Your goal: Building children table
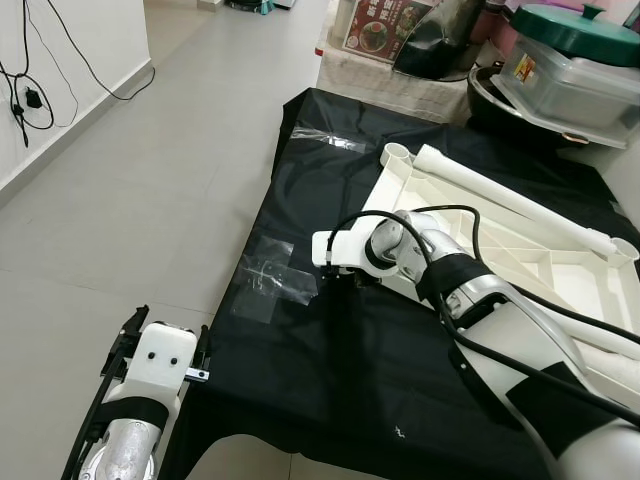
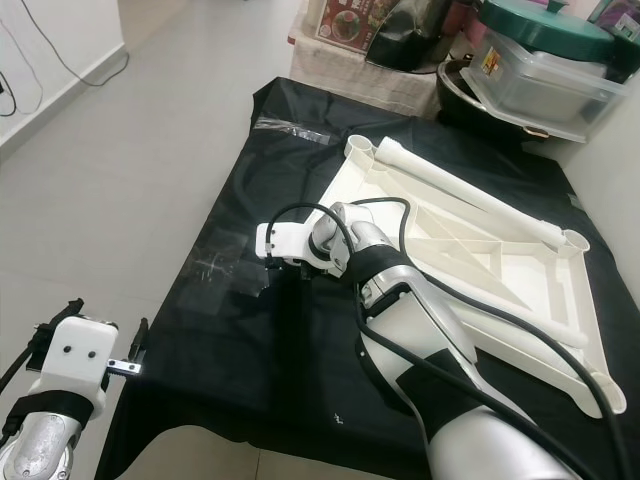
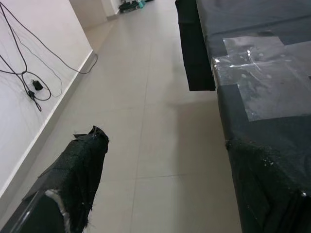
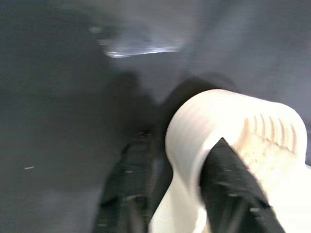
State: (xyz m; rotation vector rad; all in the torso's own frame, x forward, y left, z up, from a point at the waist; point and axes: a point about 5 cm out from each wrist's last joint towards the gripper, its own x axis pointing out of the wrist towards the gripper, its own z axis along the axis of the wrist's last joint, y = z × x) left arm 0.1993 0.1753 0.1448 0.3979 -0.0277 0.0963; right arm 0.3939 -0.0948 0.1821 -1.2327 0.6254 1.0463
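A white plastic children's table top lies upside down on a black-covered surface. A white leg tube rests along its far edge, beside an empty round socket. My right gripper is at the top's near-left corner. In the right wrist view its fingers straddle the wall of the corner socket, one inside and one outside. My left gripper hangs open at the surface's near-left edge, over the floor, holding nothing.
Clear tape patches shine on the black cover. A lidded storage box, pots and a bag crowd the far right. Cables hang on the left wall. Tiled floor lies open to the left.
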